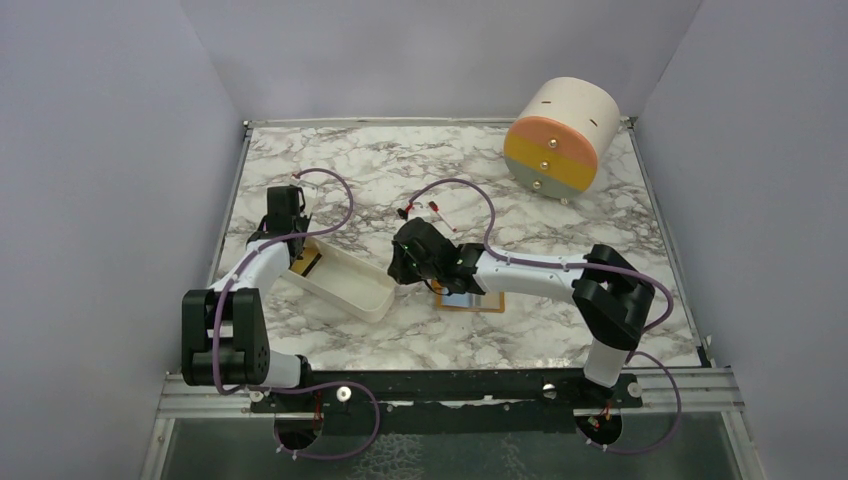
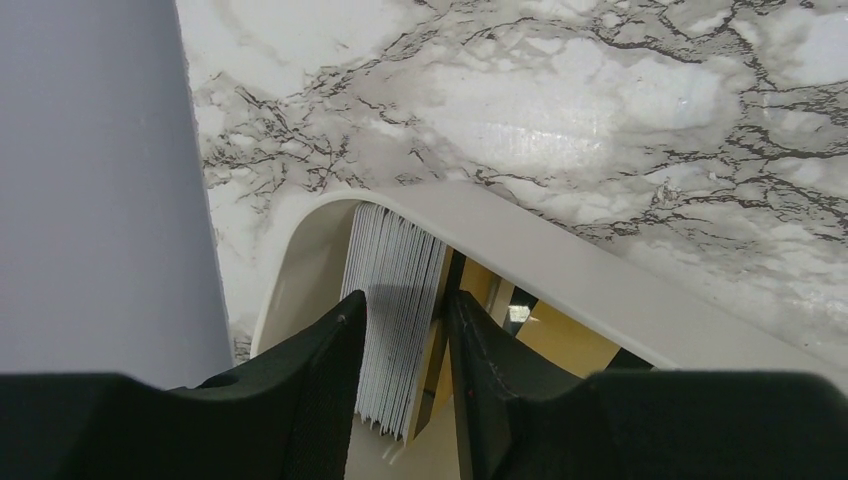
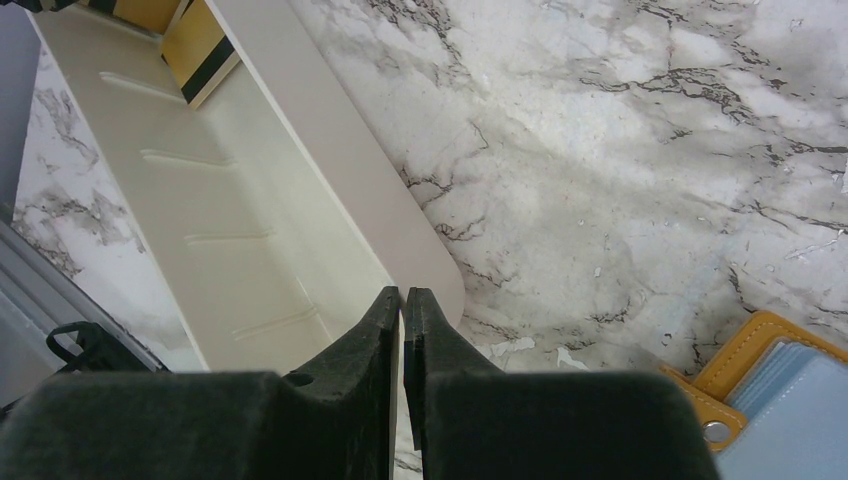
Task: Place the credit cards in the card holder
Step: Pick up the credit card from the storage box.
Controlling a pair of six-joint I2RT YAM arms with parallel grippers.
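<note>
Left hand is straddling the cards standing on edge at the tray's far-left end. Fingers apart, can't tell if clamping. Right hand is pinched shut on the tray's rim, nearer the open card holder.

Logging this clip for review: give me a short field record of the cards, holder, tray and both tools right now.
credit cards: stacked on edge at one end of the white tray
card holder: open on the table, beside the tray, not touching it
left tool: a finger on each side of the cards; grip unclear
right tool: shut on the rim at the tray's other end
</note>
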